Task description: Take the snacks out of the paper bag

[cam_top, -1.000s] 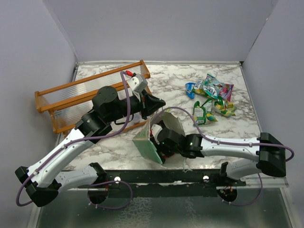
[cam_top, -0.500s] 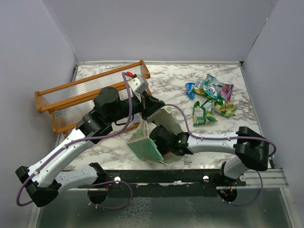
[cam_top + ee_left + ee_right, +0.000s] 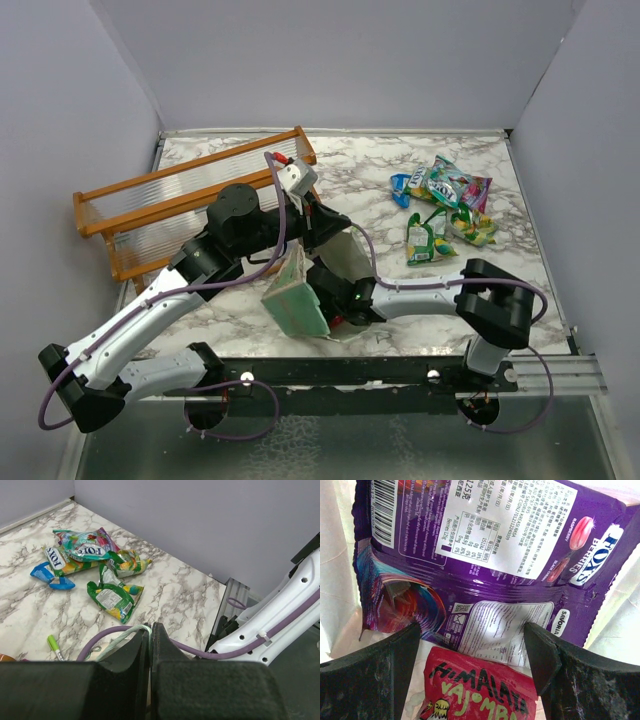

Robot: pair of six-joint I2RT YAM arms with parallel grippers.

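I clamp my left gripper (image 3: 150, 630) on the paper bag (image 3: 295, 300) string handle (image 3: 125, 632) | my right gripper (image 3: 472, 635) is spread inside, facing purple packet (image 3: 485, 545)

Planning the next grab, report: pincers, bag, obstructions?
Left pincer shut on string handle, holding paper bag. Right pincer open inside it, over purple packet; red packet alongside. No obstruction seen.

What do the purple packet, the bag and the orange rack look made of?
Purple packet: likely plastic or foil film with a glossy finish, going by its sheen and crinkles. Paper bag: matte mint-green paper outside and cream inside, with stiff flat panels and sharp folds. Rack: orange rails that look like wood, around ribbed translucent panels, probably plastic.
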